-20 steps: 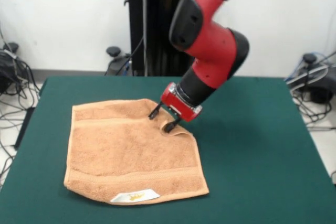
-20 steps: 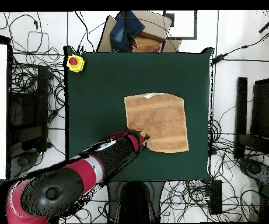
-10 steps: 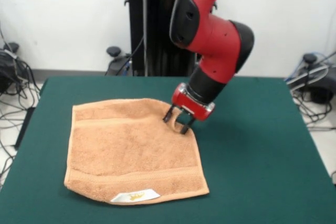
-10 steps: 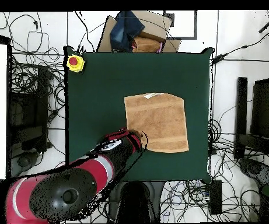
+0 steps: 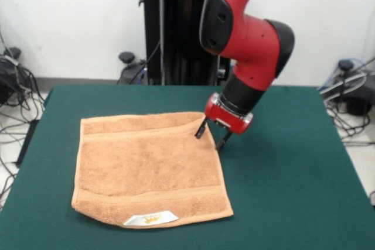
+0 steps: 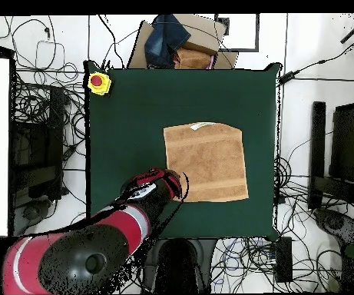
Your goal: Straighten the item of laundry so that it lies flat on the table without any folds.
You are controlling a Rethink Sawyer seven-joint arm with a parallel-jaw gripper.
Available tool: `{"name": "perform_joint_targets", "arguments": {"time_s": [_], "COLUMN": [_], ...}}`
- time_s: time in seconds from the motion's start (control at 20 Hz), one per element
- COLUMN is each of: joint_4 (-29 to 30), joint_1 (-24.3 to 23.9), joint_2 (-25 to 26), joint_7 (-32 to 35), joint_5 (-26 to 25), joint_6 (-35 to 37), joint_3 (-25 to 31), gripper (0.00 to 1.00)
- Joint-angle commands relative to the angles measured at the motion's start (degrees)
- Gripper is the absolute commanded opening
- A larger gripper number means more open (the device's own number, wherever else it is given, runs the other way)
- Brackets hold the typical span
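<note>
One orange-tan towel (image 5: pixel 149 167) lay spread flat near the middle of the green table (image 5: pixel 287 168), white label (image 5: pixel 150 219) on one edge. The gripper (image 5: pixel 211 135) hung just over a towel corner, jaws parted, holding nothing.

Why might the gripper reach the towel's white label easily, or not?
Probably yes. The gripper hangs open just off the towel, and the label lies exposed on the opposite edge. Nothing stands between them on the table.
</note>
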Motion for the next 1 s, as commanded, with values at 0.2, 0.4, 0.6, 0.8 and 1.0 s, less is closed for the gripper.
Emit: {"name": "perform_joint_targets", "arguments": {"time_s": [0.2,0.4,0.6,0.8,1.0], "joint_4": [12.80,13.37,11.21,5.39,2.17], "joint_1": [2.43,4.10,4.79,9.36,10.87], "joint_2": [-7.49,-6.80,-2.55,5.41,9.54], "joint_7": [2.04,1.58,2.54,5.96,7.82], "joint_5": [-6.67,-8.89,-9.24,-5.23,-2.35], "joint_6": [2.25,2.68,1.87,4.91,5.40], "joint_3": [0.15,-3.88,-5.53,-9.75,-11.60], "gripper": [1.00,1.00,1.00,1.00,1.00]}}
